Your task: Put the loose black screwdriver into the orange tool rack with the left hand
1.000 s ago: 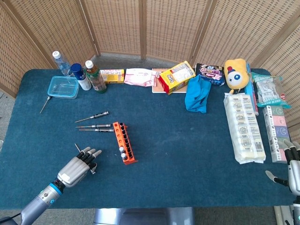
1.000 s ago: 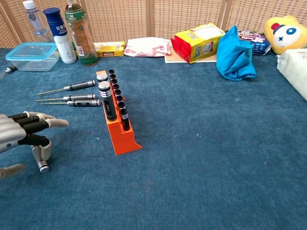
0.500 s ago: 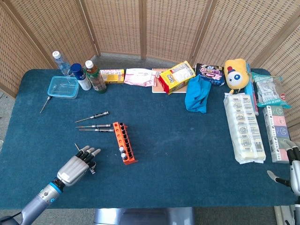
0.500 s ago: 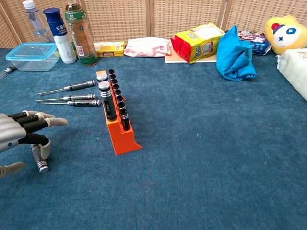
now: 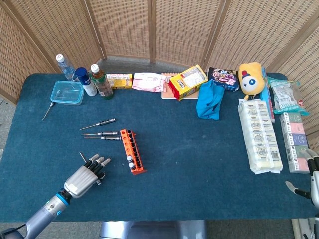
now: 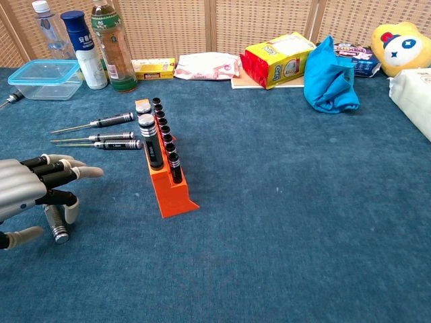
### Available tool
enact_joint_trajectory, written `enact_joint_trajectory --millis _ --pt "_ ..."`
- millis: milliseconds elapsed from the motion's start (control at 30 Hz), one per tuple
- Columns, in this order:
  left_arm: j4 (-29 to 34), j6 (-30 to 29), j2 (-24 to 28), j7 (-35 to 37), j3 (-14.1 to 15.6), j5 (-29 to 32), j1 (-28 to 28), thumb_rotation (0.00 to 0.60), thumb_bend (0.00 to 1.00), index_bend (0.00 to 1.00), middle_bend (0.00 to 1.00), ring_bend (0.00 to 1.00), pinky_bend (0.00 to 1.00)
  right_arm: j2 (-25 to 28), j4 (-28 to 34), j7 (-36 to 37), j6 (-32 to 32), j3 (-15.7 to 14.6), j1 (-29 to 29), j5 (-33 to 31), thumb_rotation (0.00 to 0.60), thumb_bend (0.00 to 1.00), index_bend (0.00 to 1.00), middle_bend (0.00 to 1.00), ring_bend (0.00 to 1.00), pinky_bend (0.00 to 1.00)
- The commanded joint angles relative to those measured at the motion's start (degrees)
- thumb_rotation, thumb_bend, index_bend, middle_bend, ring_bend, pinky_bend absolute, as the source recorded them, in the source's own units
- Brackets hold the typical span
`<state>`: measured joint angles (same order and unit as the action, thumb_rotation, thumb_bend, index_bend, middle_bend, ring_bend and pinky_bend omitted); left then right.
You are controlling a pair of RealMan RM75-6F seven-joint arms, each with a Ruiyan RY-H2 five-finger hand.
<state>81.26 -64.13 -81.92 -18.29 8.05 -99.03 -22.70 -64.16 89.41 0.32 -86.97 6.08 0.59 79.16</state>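
The orange tool rack (image 5: 132, 151) (image 6: 168, 183) stands left of centre with several black-handled tools upright in its slots. My left hand (image 5: 85, 176) (image 6: 32, 188) hovers low over the table to the rack's near left, fingers stretched out and apart. Under it lies a loose black screwdriver (image 6: 56, 225): its thin shaft (image 5: 82, 158) pokes out beyond the fingers and its handle end shows below the palm. One finger curls down beside the handle, and no grip on it is visible. My right hand (image 5: 312, 178) hovers at the table's near right corner, holding nothing.
Three more screwdrivers (image 5: 101, 134) (image 6: 101, 133) lie side by side left of the rack. At the back left stand bottles (image 5: 101, 82) and a clear box (image 5: 67, 92). Snack packs, a blue cloth (image 5: 209, 101) and boxed goods (image 5: 259, 134) fill the back and right.
My left hand has edged slightly toward the rack, its fingers reaching a little further over the screwdriver. The screwdriver and the right hand have stayed put.
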Motion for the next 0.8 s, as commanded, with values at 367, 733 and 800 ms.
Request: enact_joint_trajectory --millis 367,733,800 --pt "-1.03 0.28 -1.19 -0.97 0.23 0.53 -0.13 0.6 0.37 0.41 0.0 0.0 0.05 0.24 0.61 0.18 -0.12 0.63 -0.14 -0.26 0.55 0.04 0.15 0.13 0.1 0.07" --pt "-0.97 0.67 -1.66 -1.22 0.43 0.87 -0.36 0.6 0.37 0.41 0.0 0.0 0.05 0.3 0.59 1.42 -0.07 0.76 0.02 -0.46 0.55 0.04 0.15 0.12 0.1 0.07" --pt "-1.13 0.48 -1.86 -1.72 0.37 0.91 -0.28 0.6 0.38 0.41 0.0 0.0 0.05 0.38 0.62 1.81 -0.03 0.71 0.06 -0.37 0.551 0.04 0.15 0.13 0.1 0.07"
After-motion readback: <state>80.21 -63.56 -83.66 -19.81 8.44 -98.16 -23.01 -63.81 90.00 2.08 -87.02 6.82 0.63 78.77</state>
